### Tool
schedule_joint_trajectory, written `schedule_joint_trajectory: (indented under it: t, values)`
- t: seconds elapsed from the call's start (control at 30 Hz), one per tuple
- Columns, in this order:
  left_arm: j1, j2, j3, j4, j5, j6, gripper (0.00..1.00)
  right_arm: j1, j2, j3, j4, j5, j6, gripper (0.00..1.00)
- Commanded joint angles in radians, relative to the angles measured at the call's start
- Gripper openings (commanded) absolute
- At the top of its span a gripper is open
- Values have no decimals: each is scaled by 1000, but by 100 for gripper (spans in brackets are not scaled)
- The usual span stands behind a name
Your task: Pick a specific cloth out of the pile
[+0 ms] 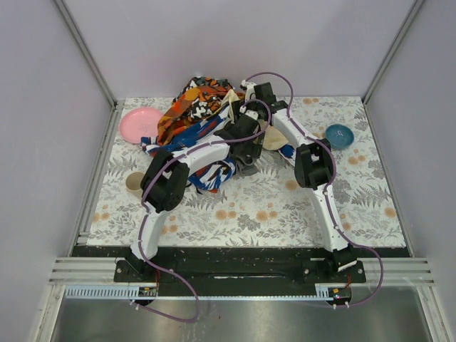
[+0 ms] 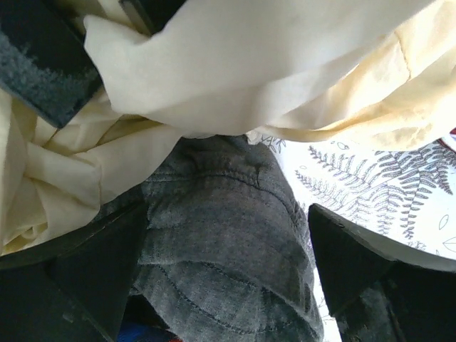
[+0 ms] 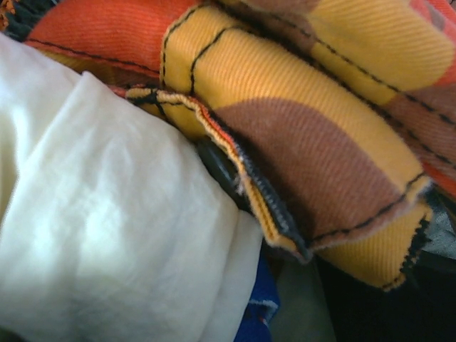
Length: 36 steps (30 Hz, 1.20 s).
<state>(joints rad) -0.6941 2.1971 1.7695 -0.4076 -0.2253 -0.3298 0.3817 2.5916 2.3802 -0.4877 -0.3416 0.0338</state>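
straddling grey cloth [image 2: 214, 249], left gripper [image 2: 224, 221] jaws apart, cream fabric [image 2: 235, 64] above

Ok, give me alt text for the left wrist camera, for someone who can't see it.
A grey stitched cloth lies between the two dark fingers of the left claw, which stand apart on either side. Cream cloth drapes over its top, and the fern-printed table shows at right.

Soft, even light on the bench [image 1: 285, 206], faint shadows. Left wrist view shows the grey cloth [image 2: 228, 235] sharp; right wrist view fairly sharp too, cream cloth [image 3: 107, 235] glaring.
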Motion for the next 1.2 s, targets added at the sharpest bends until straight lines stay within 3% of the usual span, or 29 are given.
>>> schedule_joint_trajectory:
  t: [0.0, 0.17, 0.3, 0.57, 0.6, 0.93, 1.17]
  values:
    - [-10, -57, -94, -74, 0, -12, 99, 29, 36, -29, -104, 4, 18, 99]
    - [-10, -17, -75, -157, -77, -25, 96, 20, 29, -35, -103, 16, 32, 100]
    - [-22, -19, -93, -192, -86, -25, 82, 14, 27, -39, -95, 19, 46, 99]
    - [-38, -152, -133, -192, -71, -18, 5, 0, 21, -49, -91, 41, 74, 99]
    - [-38, -183, -131, -192, -66, -15, 0, -1, 19, -52, -88, 47, 74, 100]
    - [-56, -494, -59, -111, 81, 80, 0, -3, 19, -69, -74, 76, 78, 99]
    - [-54, -672, 108, -102, 101, 152, 0, -3, 27, -65, -74, 85, 78, 99]
